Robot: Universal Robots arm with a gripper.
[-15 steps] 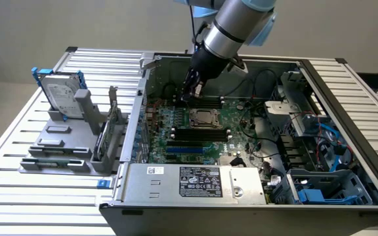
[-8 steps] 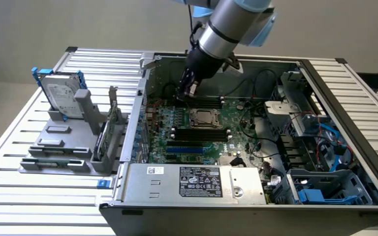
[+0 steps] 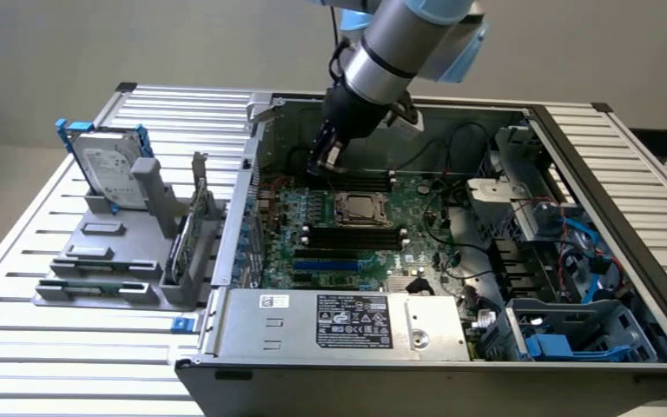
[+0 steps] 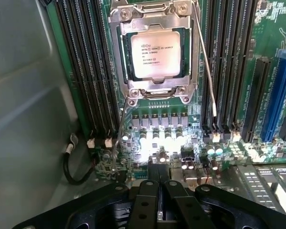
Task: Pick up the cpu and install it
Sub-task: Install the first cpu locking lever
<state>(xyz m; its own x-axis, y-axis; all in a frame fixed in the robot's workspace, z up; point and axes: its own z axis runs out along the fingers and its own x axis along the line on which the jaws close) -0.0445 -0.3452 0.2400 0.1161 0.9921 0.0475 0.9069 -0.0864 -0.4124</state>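
Lying flat within the metal socket frame [image 4: 152,14] near the middle of the exterior view, the cpu [image 3: 360,208] is seen with its pale silver top facing up, just below the gripper [image 3: 331,161] and slightly toward the exterior view's right of it. The gripper's 2 fingers are pressed together, and nothing is held between them. From the wrist view, the chip is judged to lie straight ahead of the closed fingertips, apart from them across a row of capacitors [image 4: 157,136]; being square, it shows no long axis.
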